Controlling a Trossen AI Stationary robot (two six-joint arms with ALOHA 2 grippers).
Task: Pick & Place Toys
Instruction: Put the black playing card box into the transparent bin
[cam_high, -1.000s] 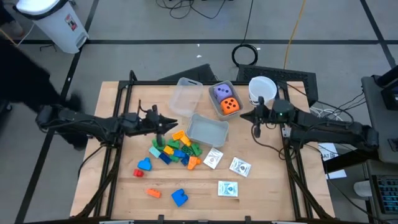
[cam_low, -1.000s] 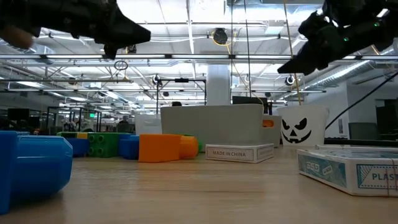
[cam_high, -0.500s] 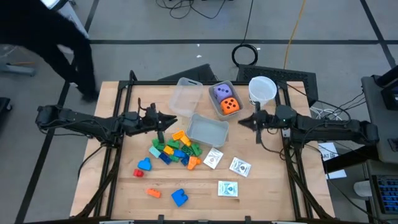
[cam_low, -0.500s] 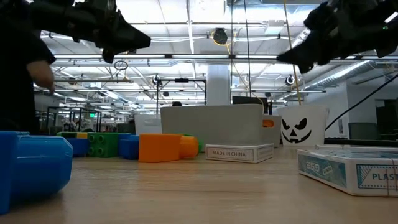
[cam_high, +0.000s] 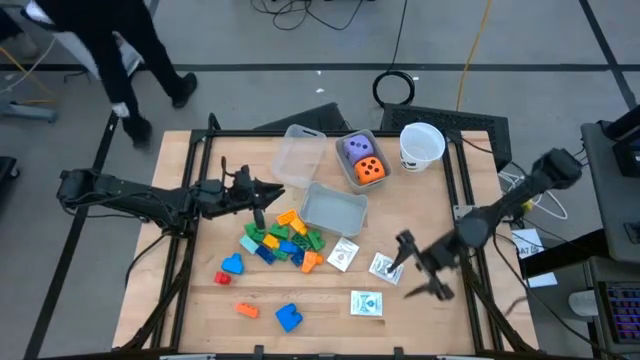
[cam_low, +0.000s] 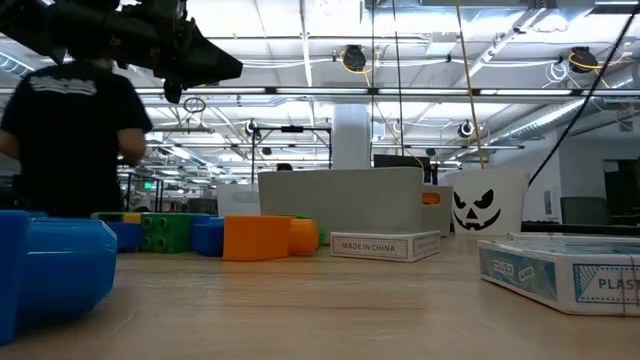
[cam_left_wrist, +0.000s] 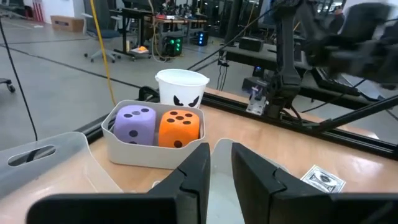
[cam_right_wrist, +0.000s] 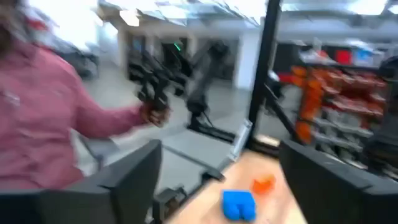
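A pile of building blocks (cam_high: 283, 240) lies mid-table, with loose blocks (cam_high: 289, 318) nearer the front edge. Three white cards (cam_high: 367, 303) lie flat to the right of the pile. A purple die (cam_high: 354, 147) and an orange die (cam_high: 370, 169) sit in a grey bin (cam_high: 378, 150). My left gripper (cam_high: 262, 195) hovers above the pile's far edge, its fingers (cam_left_wrist: 198, 171) close together with nothing between them. My right gripper (cam_high: 416, 268) hangs open beside the middle card (cam_high: 385, 267), above the table; its fingers (cam_right_wrist: 134, 177) show wide apart in the blurred right wrist view.
Two more bins stand at the back, one clear and upright (cam_high: 302, 155) and one (cam_high: 333, 207) grey right behind the pile. A white cup (cam_high: 422, 145) with a face stands at the far right. A person (cam_high: 120, 50) walks beyond the table's far left corner.
My right gripper has swung from beside the white cup toward the table's near edge, turned about, and opened; it now stands over the cards and has left the low view. A person has walked past behind the table's far left.
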